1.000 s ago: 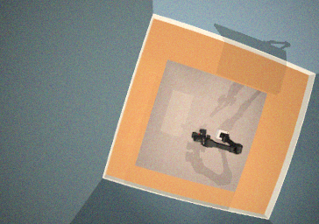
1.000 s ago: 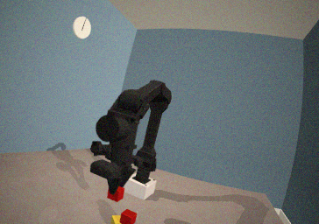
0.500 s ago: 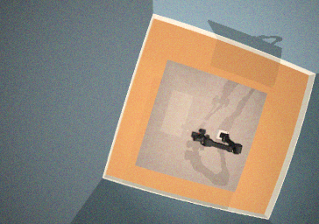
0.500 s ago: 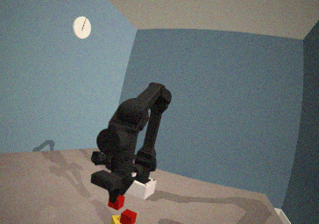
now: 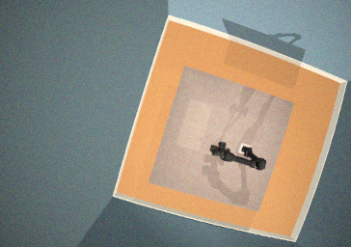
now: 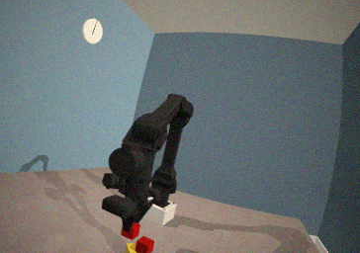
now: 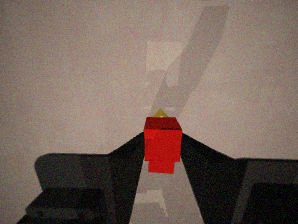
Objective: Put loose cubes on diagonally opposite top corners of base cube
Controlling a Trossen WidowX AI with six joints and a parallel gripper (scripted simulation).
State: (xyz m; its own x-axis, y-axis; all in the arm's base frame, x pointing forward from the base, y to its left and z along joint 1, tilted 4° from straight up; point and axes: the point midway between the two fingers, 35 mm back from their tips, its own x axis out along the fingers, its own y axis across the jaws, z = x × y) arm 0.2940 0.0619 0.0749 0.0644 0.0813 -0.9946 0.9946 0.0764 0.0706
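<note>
gripper [image 5: 215,150] [image 6: 130,224] [image 7: 161,136] is clenched on a red cube, the held cube [image 6: 131,230] [image 7: 163,145], which looks approx. level and is still to be placed. the yellow base [image 6: 131,248] [image 7: 160,114] lies below it; in the exterior view the held cube hangs above the base w/ a bit of tabletop showing between, so they look apart. the 2nd cube [image 6: 144,244] [image 7: 161,168], also red, seems to sit on one top corner of the base already. what matters now is the diagonal: in the wrist view a yellow tip pokes out past the far edge of the held cube, & the 2nd cube shows past the near edge. so the free corner prob. lies on the yellow-tip side, opp. the 2nd cube. next move, i'd say: line up over that side, then go down slow & straight. main risk is coming down too near the 2nd cube & nudging it, or closing the small gap. can't tell exact overlap, as the held cube hides most of the base in the wrist view.
</note>
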